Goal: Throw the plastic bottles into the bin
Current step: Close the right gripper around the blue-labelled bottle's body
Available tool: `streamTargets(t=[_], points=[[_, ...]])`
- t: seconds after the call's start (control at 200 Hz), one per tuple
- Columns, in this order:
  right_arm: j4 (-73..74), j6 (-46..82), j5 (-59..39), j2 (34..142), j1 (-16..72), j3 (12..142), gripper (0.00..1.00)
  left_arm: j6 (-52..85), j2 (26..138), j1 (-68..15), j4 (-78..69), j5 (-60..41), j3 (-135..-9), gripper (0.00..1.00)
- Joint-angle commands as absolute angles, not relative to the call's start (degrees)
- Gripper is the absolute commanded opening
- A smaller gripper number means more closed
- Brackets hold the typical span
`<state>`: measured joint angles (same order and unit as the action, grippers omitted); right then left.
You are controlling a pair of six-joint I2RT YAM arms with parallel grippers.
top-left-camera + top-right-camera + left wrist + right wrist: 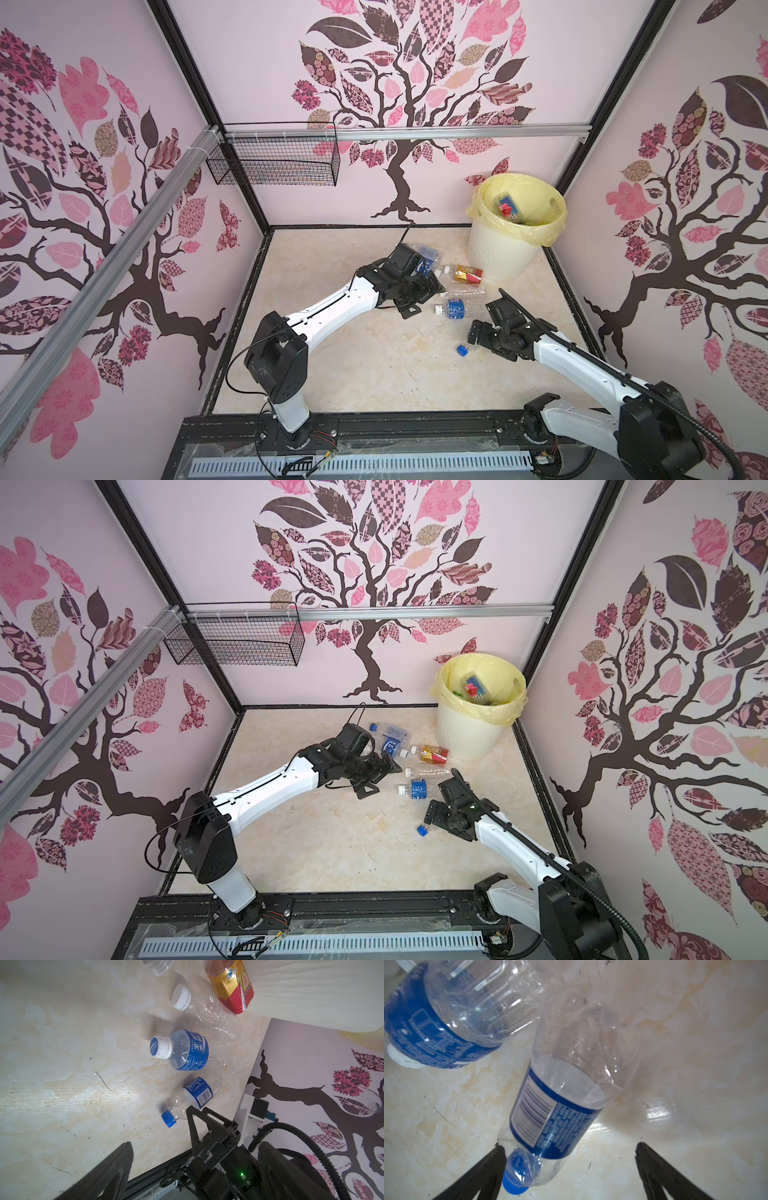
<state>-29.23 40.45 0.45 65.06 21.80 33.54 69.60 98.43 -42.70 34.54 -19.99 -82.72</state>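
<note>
Both your end effectors stood wide open, holding nothing. Your right end effector (570,1147) hung over a blue-capped bottle (556,1113) lying on the bench (353,365), well apart from the bin (494,253), one fingertip just beside its neck. Your left end effector (423,299) hovered farther left, by three more lying bottles: a red-gold bottle (467,274) just beside the bin's base, then a bare clear bottle (467,291), then a white-capped bottle (457,307). More bottles (507,205) lay inside the bin's yellow bag (540,232).
</note>
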Motion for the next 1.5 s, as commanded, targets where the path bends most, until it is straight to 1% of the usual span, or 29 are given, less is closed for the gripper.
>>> streamTargets(t=[0.0, 0.155, 0.65, 0.975, 1.16, 1.395, 1.495], points=[[-29.1, 38.8, -0.4, 66.9, 21.1, 35.1, 1.0, 70.9, 98.1, -42.7, 32.4, -18.9, -81.7, 0.97], [-27.3, 38.1, -1.4, 69.6, 20.6, 36.8, 0.99, 69.8, 97.9, -42.7, 34.2, -18.4, -82.0, 0.97], [-23.6, 37.9, -2.8, 75.5, 19.5, 38.5, 0.91, 68.5, 98.6, -42.6, 35.6, -18.5, -83.2, 0.97], [-23.9, 36.5, -2.1, 75.3, 18.1, 37.1, 0.78, 68.8, 98.7, -42.5, 35.2, -18.8, -83.8, 0.97], [-24.4, 35.9, -1.3, 73.1, 18.0, 36.4, 0.67, 68.7, 98.6, -42.5, 35.1, -18.8, -83.7, 0.97], [-24.2, 35.6, -1.5, 72.4, 17.9, 33.9, 0.58, 69.5, 97.4, -42.5, 35.0, -18.9, -82.1, 0.97], [-24.4, 35.1, -1.1, 72.0, 17.9, 32.9, 0.58, 69.8, 96.3, -42.5, 34.6, -18.5, -80.9, 0.97]])
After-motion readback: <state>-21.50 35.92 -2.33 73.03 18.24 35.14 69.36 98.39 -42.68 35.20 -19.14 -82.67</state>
